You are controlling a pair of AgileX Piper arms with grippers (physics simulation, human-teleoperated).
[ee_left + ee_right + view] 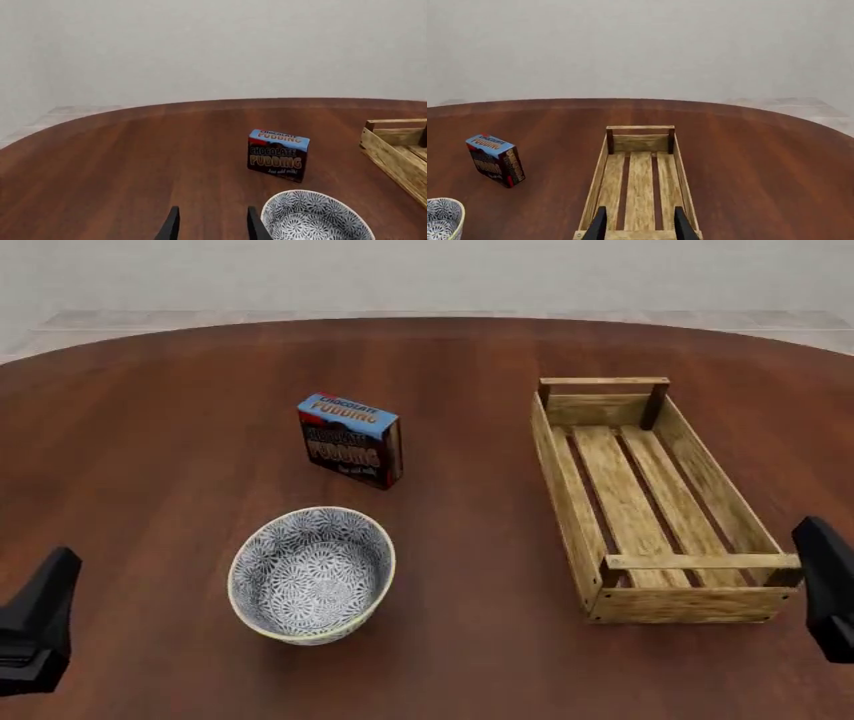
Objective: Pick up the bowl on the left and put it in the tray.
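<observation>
The patterned ceramic bowl [312, 574] is seen standing upright on the dark wooden table [160, 420], on the left half of the front view and near the table's near edge; its inside is covered with a dense blue-grey floral pattern and its rim is pale. Beyond it, a little farther from the arms, a chocolate pudding box [350, 439] is set upright, apart from the bowl. The light-wood slatted tray [650, 498] is placed on the right half, lengthwise away from the arms, well apart from the bowl and with nothing seen in it. The left gripper [212, 225] is held above the table some way to the left of the bowl, not touching it; its two dark fingers are parted with bare table between them, and nothing is held. The right gripper [640, 225] is held over the near end rail of the tray; its fingers are likewise spread apart and nothing is gripped. In the front view only dark parts of both arms are visible at the lower corners.
</observation>
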